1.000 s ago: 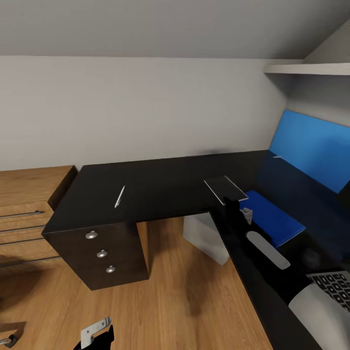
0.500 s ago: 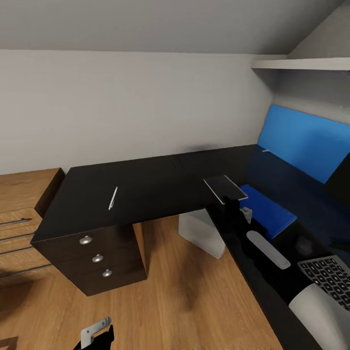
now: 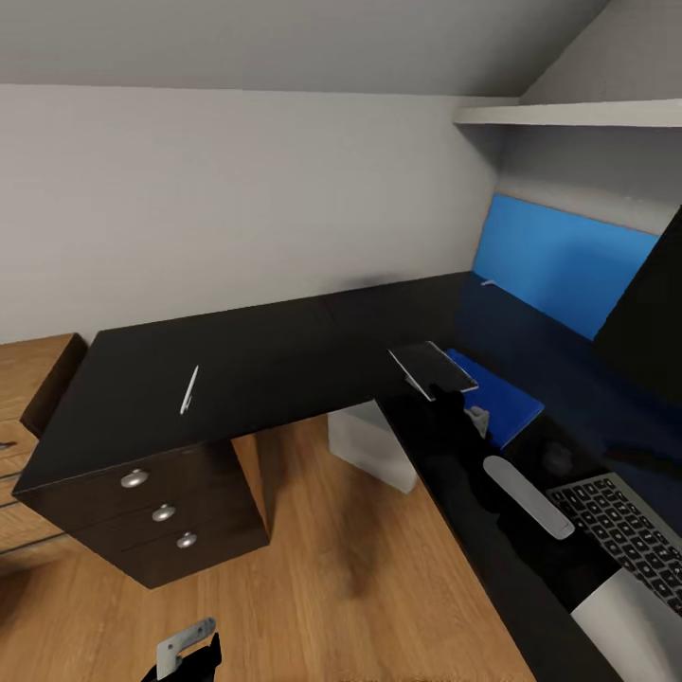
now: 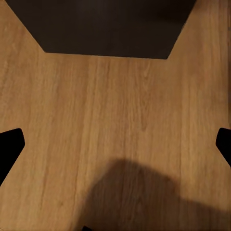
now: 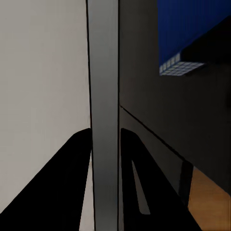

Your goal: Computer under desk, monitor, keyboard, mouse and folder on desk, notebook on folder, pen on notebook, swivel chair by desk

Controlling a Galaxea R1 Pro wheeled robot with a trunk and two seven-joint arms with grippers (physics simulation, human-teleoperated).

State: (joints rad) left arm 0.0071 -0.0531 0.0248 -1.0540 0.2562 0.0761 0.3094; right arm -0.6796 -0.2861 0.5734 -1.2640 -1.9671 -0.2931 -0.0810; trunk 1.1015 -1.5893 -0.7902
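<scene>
My right gripper (image 3: 445, 396) is shut on the thin grey notebook (image 3: 434, 367), holding it above the desk's inner corner beside the blue folder (image 3: 497, 403). In the right wrist view the notebook (image 5: 103, 72) runs edge-on between the two fingers (image 5: 72, 159). The folder lies flat on the black desk (image 3: 284, 350). Past it sit a dark mouse (image 3: 557, 459) and the keyboard (image 3: 625, 530). The monitor (image 3: 654, 303) stands at the right edge. A thin white pen (image 3: 189, 390) lies on the desk's left wing. The grey-white computer (image 3: 365, 445) stands under the desk. My left gripper (image 4: 115, 144) is open over the floor.
A black three-drawer cabinet (image 3: 161, 516) stands under the desk's left end. The blue back panel (image 3: 559, 265) lines the right wall, with a white shelf (image 3: 578, 114) above it. Oak floor (image 3: 341, 568) lies open in front of the desk.
The head view has swung to the right, so the desk and pen sit further left and the monitor has come into the picture. The right gripper still holds the notebook.
</scene>
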